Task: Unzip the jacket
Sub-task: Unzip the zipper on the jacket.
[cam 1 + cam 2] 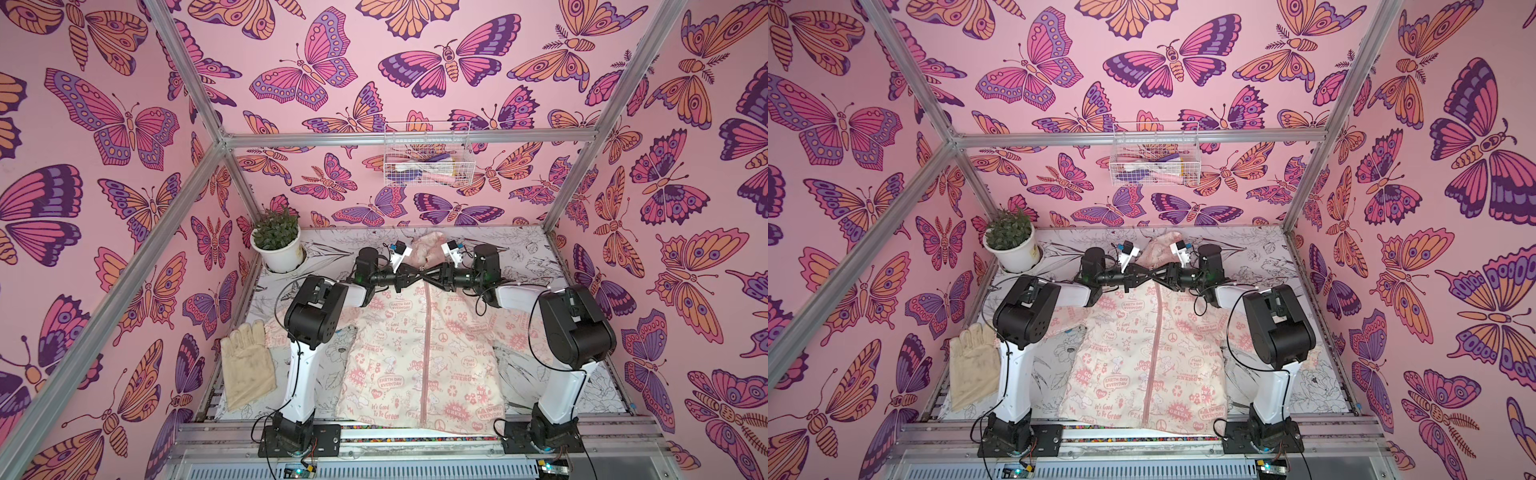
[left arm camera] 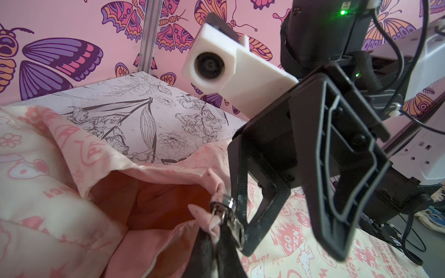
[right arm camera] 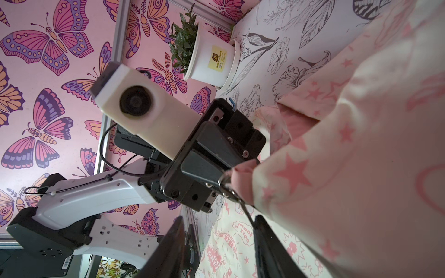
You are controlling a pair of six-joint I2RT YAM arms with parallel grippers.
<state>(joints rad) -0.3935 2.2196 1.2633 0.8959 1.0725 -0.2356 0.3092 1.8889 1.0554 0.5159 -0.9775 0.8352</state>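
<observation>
Looking down through both top views, I have the jacket [image 1: 419, 365] lying flat on the table [image 1: 523, 257], front up, with its hood [image 1: 428, 247] toward the back wall and its hem near the arm bases. Its pink zipper [image 1: 424, 353] is closed along all the length I can see. Both arms meet at the collar. My left gripper [image 2: 216, 243] is pinched tight on the pink fabric at the top of the zipper, right beside the metal pull [image 2: 231, 221]. My right gripper [image 2: 293, 255] stands about half spread with nothing clamped; one finger [image 2: 240, 204] sits just beside the pull. A beige glove [image 1: 247, 365] lies next to the left-side sleeve, and a potted plant [image 1: 277, 245] stands in the far left corner.
</observation>
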